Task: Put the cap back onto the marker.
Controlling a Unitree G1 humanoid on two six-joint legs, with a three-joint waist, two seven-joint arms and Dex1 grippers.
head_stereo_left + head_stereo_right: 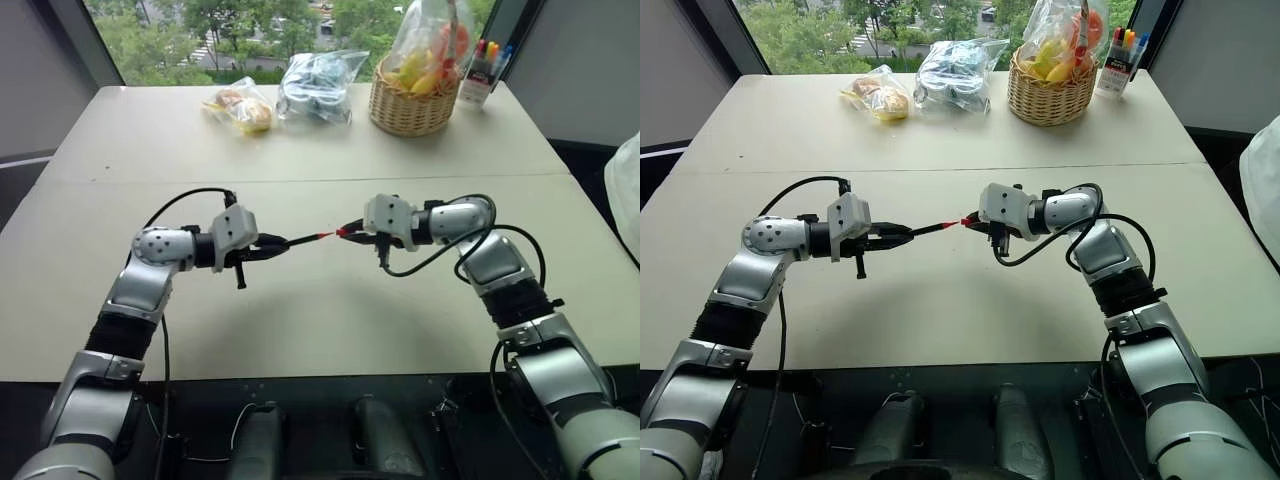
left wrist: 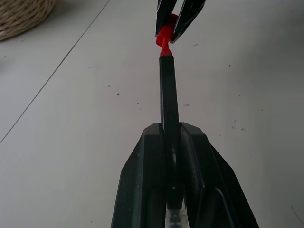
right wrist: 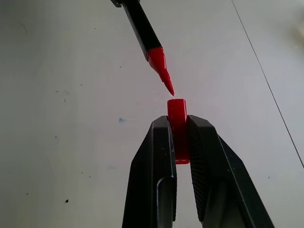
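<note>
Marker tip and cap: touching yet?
Apart. In the right wrist view, bare table shows between the marker tip and the open end of the cap held in the right gripper.

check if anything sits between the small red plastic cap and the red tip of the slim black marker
Nothing visible does. The small red plastic cap, clamped in the right gripper, faces the slim black marker held by the left gripper, with only open air between the tip and the cap's mouth.

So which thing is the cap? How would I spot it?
Look over the middle of the big pale table, where the two arms meet. The right gripper pinches the cap in its fingers: a tiny red tube, far shorter than the black marker pointing at it.
</note>
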